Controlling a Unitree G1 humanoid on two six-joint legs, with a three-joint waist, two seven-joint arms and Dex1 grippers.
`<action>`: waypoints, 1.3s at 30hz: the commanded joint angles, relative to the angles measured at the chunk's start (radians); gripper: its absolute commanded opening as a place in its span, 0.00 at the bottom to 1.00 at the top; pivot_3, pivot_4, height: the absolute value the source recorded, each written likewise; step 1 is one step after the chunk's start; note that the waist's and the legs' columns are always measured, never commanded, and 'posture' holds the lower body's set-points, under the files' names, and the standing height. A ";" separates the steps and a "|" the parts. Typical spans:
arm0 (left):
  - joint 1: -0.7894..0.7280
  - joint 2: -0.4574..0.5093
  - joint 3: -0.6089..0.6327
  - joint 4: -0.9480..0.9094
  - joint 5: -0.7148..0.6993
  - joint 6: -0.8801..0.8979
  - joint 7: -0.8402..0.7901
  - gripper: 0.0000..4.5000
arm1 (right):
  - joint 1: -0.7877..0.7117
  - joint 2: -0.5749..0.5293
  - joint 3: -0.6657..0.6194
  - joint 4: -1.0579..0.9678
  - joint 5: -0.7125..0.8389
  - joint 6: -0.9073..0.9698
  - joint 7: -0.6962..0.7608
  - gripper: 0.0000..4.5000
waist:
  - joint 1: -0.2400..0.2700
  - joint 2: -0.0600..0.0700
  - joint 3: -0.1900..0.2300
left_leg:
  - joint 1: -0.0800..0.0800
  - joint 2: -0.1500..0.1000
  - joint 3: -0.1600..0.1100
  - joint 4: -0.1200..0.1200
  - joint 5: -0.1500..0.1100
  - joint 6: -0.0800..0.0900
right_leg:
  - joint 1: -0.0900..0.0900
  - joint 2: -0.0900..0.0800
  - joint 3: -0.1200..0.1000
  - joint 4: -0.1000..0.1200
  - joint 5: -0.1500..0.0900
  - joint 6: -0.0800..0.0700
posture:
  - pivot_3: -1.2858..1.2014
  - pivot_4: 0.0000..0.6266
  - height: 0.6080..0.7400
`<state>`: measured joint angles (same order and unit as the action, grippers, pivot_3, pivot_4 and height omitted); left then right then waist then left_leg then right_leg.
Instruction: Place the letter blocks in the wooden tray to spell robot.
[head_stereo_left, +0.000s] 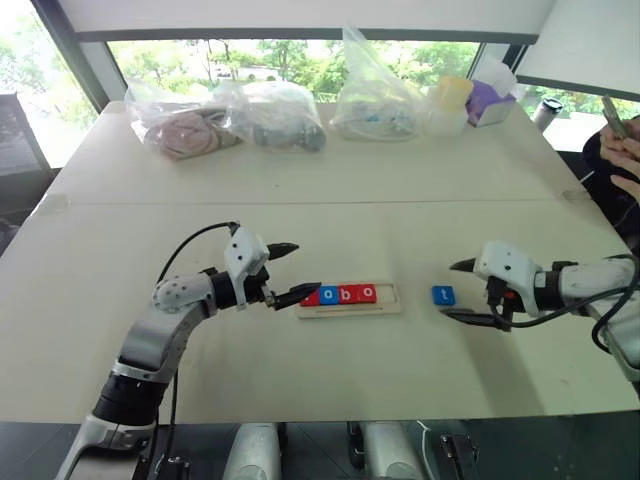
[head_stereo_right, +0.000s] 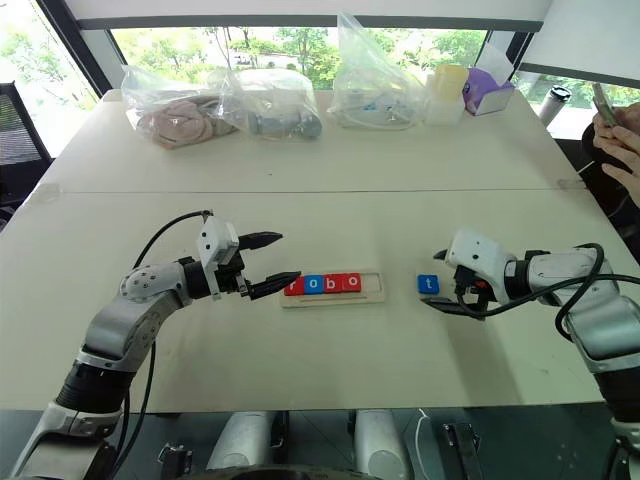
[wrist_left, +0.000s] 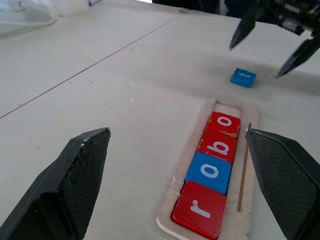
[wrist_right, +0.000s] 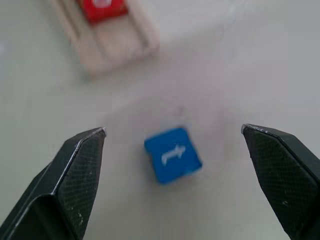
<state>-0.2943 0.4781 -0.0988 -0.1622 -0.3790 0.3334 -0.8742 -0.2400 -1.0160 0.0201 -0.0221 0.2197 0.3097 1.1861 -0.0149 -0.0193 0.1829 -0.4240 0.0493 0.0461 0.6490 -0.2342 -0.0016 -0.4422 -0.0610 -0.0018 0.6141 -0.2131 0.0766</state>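
Blue "t" block (head_stereo_left: 443, 295) is lying flat on the table, just beside the empty right end of the wooden tray (head_stereo_left: 388, 300) — tray's long axis running left-right, already reading "r o b o". Right gripper (head_stereo_left: 462, 291), jaws wide and empty, is sitting just right of the block and nearer to it. Left gripper (head_stereo_left: 297, 272) is hovering wide open at the tray's left end, holding nothing.

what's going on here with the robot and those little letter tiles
A two-armed robot is spelling "robot" in a wooden tray on the table. Four letter blocks already sit in it, reading r, o, b, o, with the last slot at the tray's right end empty. The blue t block lies on the table to the right of the tray. The right claw is open with the t block just beyond its fingertips, not gripping it. The left claw is open at the tray's left end.
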 joint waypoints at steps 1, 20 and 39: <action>-0.010 0.004 0.019 -0.039 -0.001 -0.013 0.009 1.00 | -0.076 0.009 0.011 0.108 0.002 -0.078 0.076 0.99 | -0.001 0.000 0.000 | 0.000 0.000 0.000 0.000 0.000 0.000 | 0.000 0.000 0.000 0.000 0.002 -0.002 | 0.52 0.24 1.00; 0.010 0.039 0.025 -0.075 -0.027 -0.003 -0.010 1.00 | -0.179 0.106 0.093 0.374 -0.108 -0.279 0.113 0.58 | 0.004 0.000 0.000 | 0.006 0.000 0.000 0.001 0.000 0.000 | 0.006 0.001 0.000 0.002 0.002 -0.002 | 0.52 0.24 1.00; 0.013 0.138 0.025 -0.103 -0.088 -0.008 -0.184 1.00 | -0.254 0.203 0.162 0.087 -0.080 -0.140 0.127 0.25 | 0.006 0.001 0.000 | 0.009 0.000 0.000 0.000 0.000 0.000 | 0.008 0.000 0.000 0.002 0.002 -0.002 | 0.52 0.24 1.00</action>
<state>-0.2696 0.6185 -0.0848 -0.2359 -0.4488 0.3368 -1.0490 -0.4721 -0.8109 0.1891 0.0824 0.1399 0.1701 1.3186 -0.0085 -0.0188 0.1829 -0.4147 0.0497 0.0467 0.6489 -0.2342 -0.0019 -0.4346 -0.0616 -0.0018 0.6157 -0.2112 0.0743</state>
